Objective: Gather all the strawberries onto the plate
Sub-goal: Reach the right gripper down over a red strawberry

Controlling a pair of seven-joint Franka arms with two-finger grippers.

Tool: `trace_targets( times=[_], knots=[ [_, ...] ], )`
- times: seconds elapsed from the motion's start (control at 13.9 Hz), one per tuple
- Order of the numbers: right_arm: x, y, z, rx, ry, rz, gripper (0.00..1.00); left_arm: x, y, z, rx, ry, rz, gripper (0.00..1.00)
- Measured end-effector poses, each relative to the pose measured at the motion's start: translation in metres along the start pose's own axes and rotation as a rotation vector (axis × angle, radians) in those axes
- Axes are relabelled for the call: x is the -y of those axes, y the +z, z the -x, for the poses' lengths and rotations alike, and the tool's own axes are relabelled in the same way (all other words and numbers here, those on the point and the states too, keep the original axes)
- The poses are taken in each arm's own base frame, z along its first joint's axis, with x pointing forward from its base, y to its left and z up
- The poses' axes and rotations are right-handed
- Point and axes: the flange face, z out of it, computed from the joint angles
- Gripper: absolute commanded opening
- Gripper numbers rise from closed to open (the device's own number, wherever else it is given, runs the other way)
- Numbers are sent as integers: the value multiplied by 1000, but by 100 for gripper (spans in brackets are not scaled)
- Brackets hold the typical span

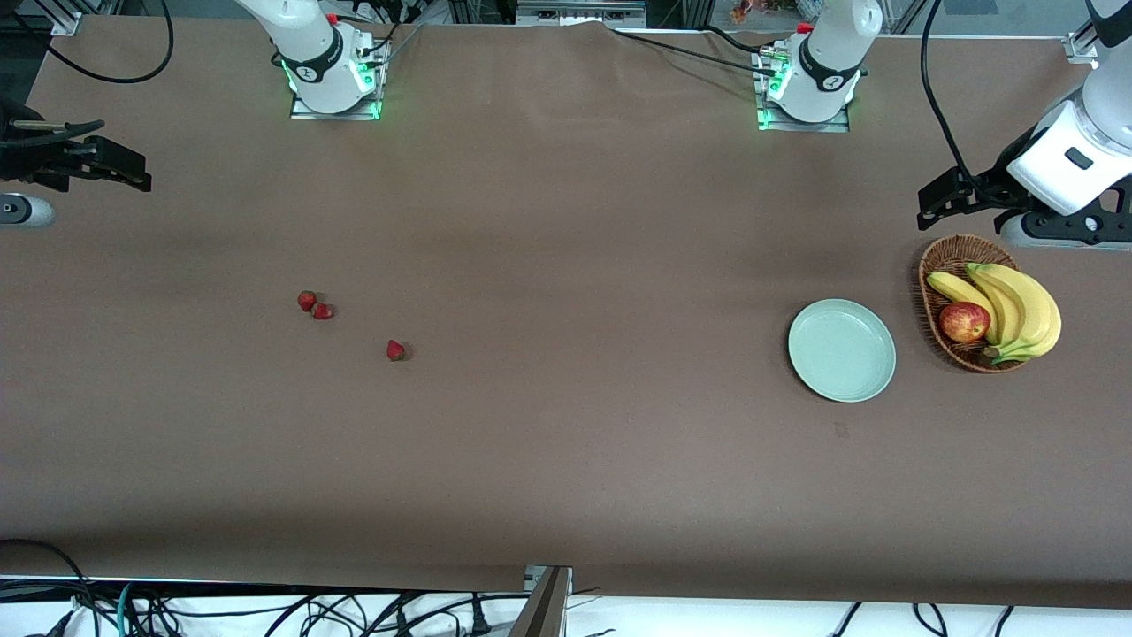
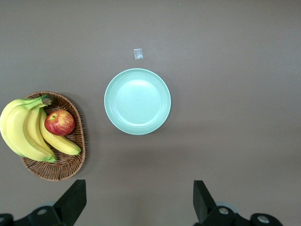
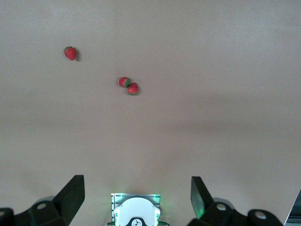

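Right claw (image 3: 136,197) spread wide, empty, parked high at bench edge; left claw (image 2: 138,200) same, waiting above basket (image 1: 937,265). Strawberries (image 1: 320,309) all on bench toward right arm's end, plate (image 1: 841,349) bare. You're at step one: drop onto lone berry (image 1: 395,350).

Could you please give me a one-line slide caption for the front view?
Three strawberries lie apart from the empty plate; both arms wait.
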Motion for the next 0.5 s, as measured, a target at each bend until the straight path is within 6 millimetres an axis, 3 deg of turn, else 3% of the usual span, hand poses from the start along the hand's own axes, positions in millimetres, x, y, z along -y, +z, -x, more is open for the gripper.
trace_targets(
  times=[0.5],
  knots=[
    [-2, 0, 0, 1, 4, -5, 100, -1, 1, 1, 11, 1, -1, 100]
  ],
)
